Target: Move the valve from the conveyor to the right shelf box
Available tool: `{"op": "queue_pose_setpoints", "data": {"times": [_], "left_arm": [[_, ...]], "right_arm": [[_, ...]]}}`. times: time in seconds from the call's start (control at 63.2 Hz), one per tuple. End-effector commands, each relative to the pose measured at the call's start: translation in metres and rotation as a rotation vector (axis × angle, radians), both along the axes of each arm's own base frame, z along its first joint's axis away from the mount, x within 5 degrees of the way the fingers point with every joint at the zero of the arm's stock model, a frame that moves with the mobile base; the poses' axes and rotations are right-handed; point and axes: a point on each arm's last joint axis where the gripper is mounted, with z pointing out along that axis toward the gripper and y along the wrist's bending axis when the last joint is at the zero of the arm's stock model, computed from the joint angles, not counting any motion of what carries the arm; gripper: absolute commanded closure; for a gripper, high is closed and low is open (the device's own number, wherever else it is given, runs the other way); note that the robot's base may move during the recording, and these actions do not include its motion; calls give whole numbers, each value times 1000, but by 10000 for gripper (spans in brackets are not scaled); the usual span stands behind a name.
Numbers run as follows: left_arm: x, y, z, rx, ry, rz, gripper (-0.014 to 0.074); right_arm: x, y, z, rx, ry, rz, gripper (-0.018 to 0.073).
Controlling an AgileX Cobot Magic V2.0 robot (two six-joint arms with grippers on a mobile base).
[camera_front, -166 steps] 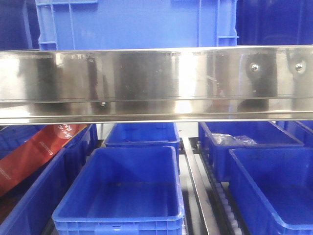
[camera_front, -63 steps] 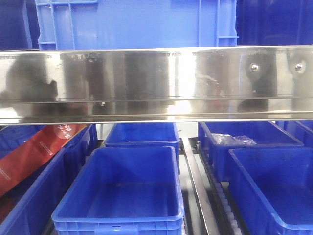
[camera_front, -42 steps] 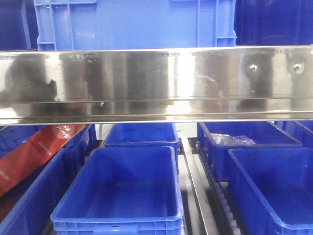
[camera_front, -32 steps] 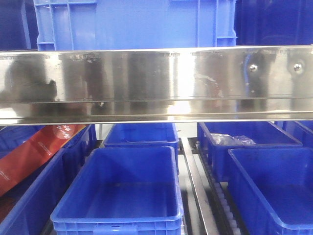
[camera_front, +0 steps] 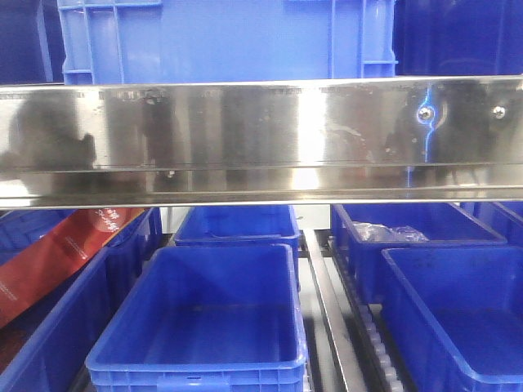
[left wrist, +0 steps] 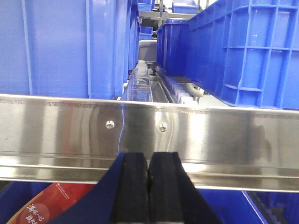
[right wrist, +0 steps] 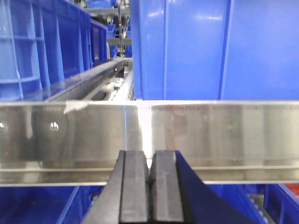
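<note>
Blue bins [camera_front: 196, 327] on roller shelf [camera_front: 327, 318]

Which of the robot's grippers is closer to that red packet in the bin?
Left. The left gripper has the red packet just below and beside it; the right gripper shows only blue bins nearby.

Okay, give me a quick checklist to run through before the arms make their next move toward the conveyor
1. Left gripper empty: ok, fingers pressed together, nothing between them.
2. Right gripper empty: ok, also shut.
3. Valve located: not ok, none in any view.
4. Conveyor in view: ok, roller lanes show between the bins.
5. Steel shelf rail right ahead of both wrists: not ok, it blocks a straight reach.
6. Right front box free for a drop: cannot tell, partly cropped.
</note>
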Motion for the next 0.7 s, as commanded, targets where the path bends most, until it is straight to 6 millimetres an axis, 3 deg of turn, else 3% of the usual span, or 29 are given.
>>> {"op": "queue_pose_setpoints", "data": {"times": [0.0,0.68], "left_arm": [[-1,0,3,-1,-24,0,707],[-1,0,3,-1,-24,0,707]], "right_arm": [[0,0,-2,-1,14,-5,715],[0,0,-2,-20,15,-7,715]]}}
